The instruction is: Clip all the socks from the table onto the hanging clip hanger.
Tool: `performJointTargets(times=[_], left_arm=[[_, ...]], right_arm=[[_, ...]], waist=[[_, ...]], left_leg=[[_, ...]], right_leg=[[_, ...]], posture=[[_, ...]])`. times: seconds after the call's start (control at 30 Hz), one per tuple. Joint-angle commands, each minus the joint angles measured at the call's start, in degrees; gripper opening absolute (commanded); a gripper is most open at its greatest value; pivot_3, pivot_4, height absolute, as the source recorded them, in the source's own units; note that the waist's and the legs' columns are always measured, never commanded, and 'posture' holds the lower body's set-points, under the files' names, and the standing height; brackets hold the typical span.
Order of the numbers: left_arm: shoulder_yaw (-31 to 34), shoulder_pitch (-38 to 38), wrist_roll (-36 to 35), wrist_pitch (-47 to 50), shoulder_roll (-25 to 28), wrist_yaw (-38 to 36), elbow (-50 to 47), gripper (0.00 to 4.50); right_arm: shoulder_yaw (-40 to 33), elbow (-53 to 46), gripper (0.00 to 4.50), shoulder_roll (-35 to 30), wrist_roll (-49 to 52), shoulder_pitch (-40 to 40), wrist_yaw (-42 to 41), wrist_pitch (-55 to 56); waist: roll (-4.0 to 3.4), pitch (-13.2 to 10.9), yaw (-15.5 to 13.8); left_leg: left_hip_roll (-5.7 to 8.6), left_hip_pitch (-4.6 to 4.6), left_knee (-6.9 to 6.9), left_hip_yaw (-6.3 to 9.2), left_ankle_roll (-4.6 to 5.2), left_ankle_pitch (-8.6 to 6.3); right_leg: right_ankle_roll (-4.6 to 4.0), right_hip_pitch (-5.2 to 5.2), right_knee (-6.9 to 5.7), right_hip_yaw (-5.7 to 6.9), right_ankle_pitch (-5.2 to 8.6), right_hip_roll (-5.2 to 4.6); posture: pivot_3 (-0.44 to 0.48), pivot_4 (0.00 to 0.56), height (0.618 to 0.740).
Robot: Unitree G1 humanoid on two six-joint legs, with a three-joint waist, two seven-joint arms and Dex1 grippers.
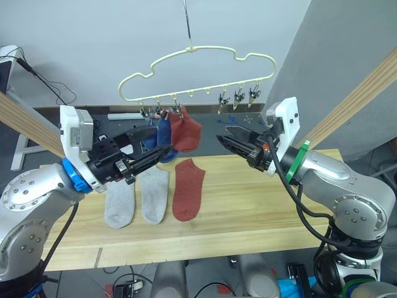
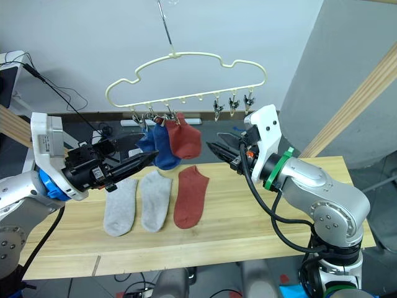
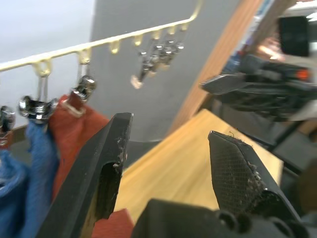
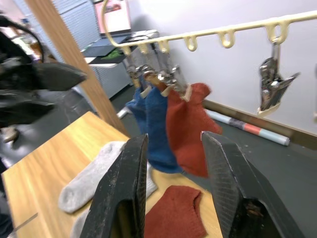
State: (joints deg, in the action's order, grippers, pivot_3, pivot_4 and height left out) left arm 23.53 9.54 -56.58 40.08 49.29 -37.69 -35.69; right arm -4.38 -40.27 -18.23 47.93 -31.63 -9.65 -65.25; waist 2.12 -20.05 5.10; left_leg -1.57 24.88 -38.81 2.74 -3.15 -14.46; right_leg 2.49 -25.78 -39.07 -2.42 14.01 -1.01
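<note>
The pale yellow clip hanger (image 1: 198, 67) hangs above the far edge of the table (image 1: 248, 211). Two blue socks (image 1: 163, 138) and one rust red sock (image 1: 187, 131) hang from its left clips. Three bare metal clips (image 1: 238, 97) hang at its right end. Two light grey socks (image 1: 120, 202) (image 1: 155, 195) and one rust red sock (image 1: 188, 189) lie flat side by side on the table. My left gripper (image 1: 162, 147) is open and empty, its tips just in front of the hanging blue socks. My right gripper (image 1: 222, 135) is open and empty, right of the hanging red sock and below the bare clips.
Thick wooden beams slant in at the left (image 1: 28, 124) and right (image 1: 353, 102). A dark floor (image 1: 124, 124) with a white tube (image 1: 123, 115) and cables lies behind the table. The table's right half and front strip are bare wood.
</note>
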Motion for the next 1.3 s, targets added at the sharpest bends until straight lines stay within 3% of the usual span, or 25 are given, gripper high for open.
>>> performJointTargets(times=[0.03, 0.3, 0.47, 1.3], left_arm=[[3.6, 5.5, -7.9, 3.9, 6.2, -4.6, 3.0, 2.79], [1.7, 10.3, -13.0, 7.6, 8.3, -4.8, 5.4, 2.79], [-0.6, 12.4, -11.4, 7.5, 7.7, -5.5, 6.4, 2.79], [0.1, 9.3, -9.2, 6.9, 8.1, -8.6, 5.2, 2.79]], right_arm=[[1.8, -2.0, 1.74, 1.8, -2.2, -1.4, 5.6, -1.1], [3.3, -2.2, 1.74, 2.6, -5.2, -1.5, 10.0, -2.3], [4.7, -2.2, 1.74, 6.4, -7.7, -1.3, 14.7, -4.4], [6.2, 1.9, 1.74, 11.9, -15.5, -6.2, 15.9, -4.7]], waist=[[0.08, 0.1, -0.1], [-0.05, 0.2, 0.0], [-0.05, 0.2, 0.2], [-0.08, 0.2, 0.8]], left_leg=[[-0.03, 0.01, -0.01, 0.08, -0.04, 0.02], [-0.05, -0.01, 0.01, 0.05, -0.08, 0.07], [-0.07, -0.01, 0.01, 0.04, -0.08, 0.07], [-0.08, -0.01, 0.01, 0.04, -0.06, 0.06]], right_leg=[[-0.01, 0.00, 0.00, 0.06, 0.00, 0.07], [-0.02, -0.02, -0.03, 0.03, -0.01, 0.09], [-0.04, -0.03, -0.04, 0.00, -0.02, 0.15], [-0.04, -0.04, -0.03, 0.00, -0.02, 0.15]], posture=[[-0.161, 0.261, 0.740], [-0.185, 0.276, 0.740], [-0.212, 0.300, 0.740], [-0.201, 0.318, 0.740]])
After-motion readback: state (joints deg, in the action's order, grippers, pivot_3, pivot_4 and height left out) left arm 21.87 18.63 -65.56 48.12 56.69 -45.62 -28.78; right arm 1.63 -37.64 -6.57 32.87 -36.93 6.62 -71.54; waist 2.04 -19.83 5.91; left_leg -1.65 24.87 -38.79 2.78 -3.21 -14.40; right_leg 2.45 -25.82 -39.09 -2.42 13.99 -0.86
